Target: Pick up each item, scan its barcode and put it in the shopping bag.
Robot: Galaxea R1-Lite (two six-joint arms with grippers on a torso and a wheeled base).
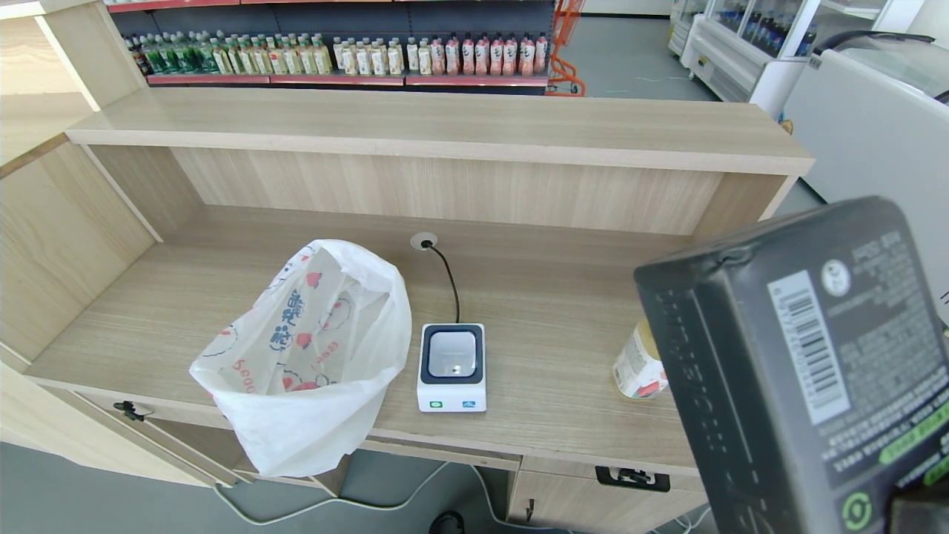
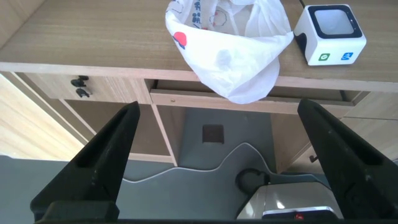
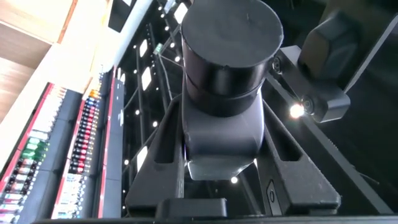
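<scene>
Closest to my head camera, filling the lower right of its view, is the dark bottle (image 1: 801,371), raised in the air with its white barcode label (image 1: 808,348) turned towards the lens. On the right wrist feed I see the right end effector (image 3: 222,124) closed on that bottle, one finger pressed to each side of the body and the round black cap pointing towards the wrist camera. The left end effector (image 2: 219,112) sits in front of the bench (image 1: 563,311), above its front edge and facing the drawer fronts, with its fingers spread wide and nothing between them. On the bench, the white shopping bag (image 1: 311,356) stands at the front edge with its mouth open and its lower part sagging over the edge. Just beside it, on my right, is the scanner (image 1: 451,367), a small white box with a dark-framed window facing up, well apart from the held bottle. Further right a small bottle (image 1: 639,367) with a white and red label stands on the bench, partly hidden behind the dark bottle. A black cable (image 1: 448,278) runs from the back of the scanner to a round hole (image 1: 423,240) in the bench top. Beyond the raised back ledge, store shelves (image 1: 334,55) carry rows of drink bottles, and white freezers (image 1: 867,111) stand off to the right
</scene>
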